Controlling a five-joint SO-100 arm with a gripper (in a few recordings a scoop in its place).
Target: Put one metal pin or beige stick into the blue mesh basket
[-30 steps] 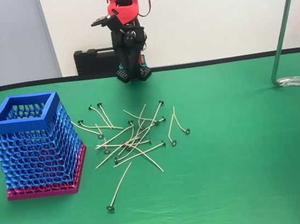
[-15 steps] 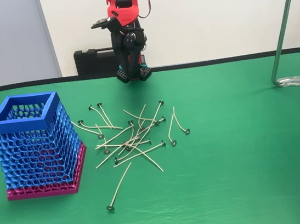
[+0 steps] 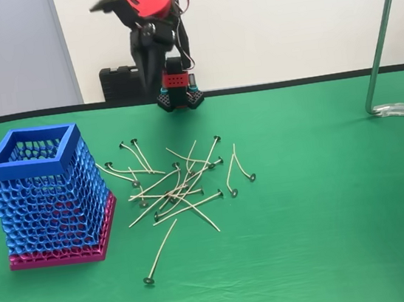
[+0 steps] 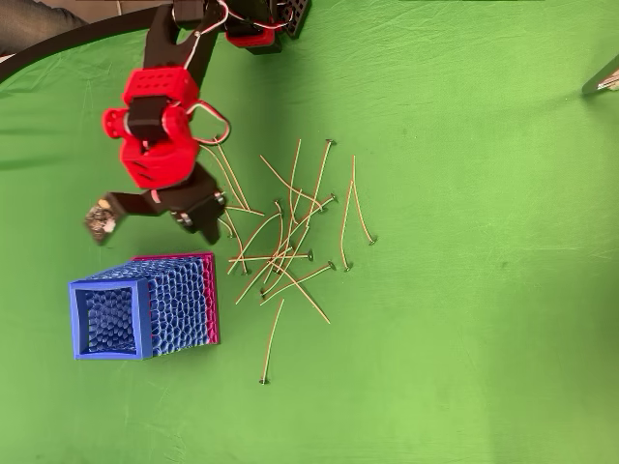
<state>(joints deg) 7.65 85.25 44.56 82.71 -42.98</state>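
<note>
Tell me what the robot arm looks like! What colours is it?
The arm has a bright red blocky top part and black lower parts, seen in the overhead view. Its gripper has two black fingers, one long and thin. A thin looped cable hangs beside the red part. In the fixed view, its black base has teal edges.

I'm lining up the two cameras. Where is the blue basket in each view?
Fixed view: basket at the left edge, left of the pin pile.
Overhead view: basket at lower left, seen from above, left of the pile.
Shared landmark: the lone pin nearest the basket's base.
</note>
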